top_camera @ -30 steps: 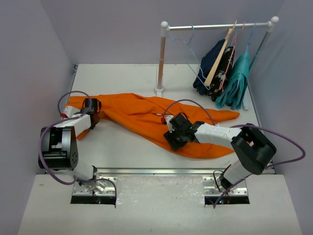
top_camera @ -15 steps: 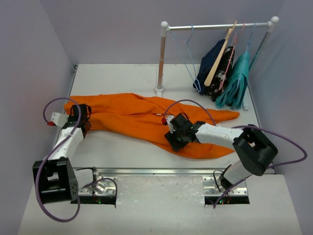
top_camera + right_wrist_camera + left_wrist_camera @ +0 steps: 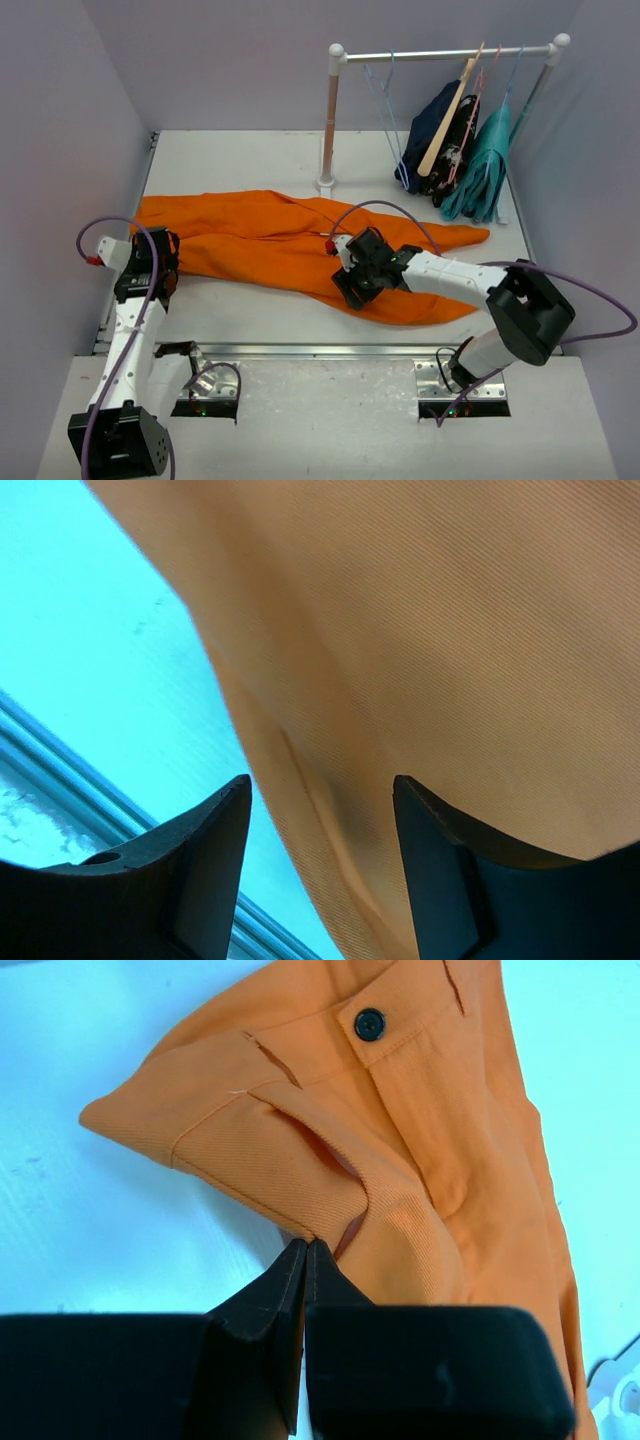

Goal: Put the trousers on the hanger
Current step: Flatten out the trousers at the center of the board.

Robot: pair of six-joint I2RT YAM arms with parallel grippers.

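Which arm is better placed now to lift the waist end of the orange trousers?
Left, probably. The left hand is shut on the side edge of the trousers, by the pocket, while the right hand stands open over a leg, gripping nothing.

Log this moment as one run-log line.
left arm: jaws shut on trousers side edge by pocket | right arm: jaws open over a leg | trousers lying on table | hanger bare on rail

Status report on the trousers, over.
Left tool shut on trousers at side edge by the pocket. Right tool open over a leg. Hanger on the rail, bare. Other garments hang beside it.
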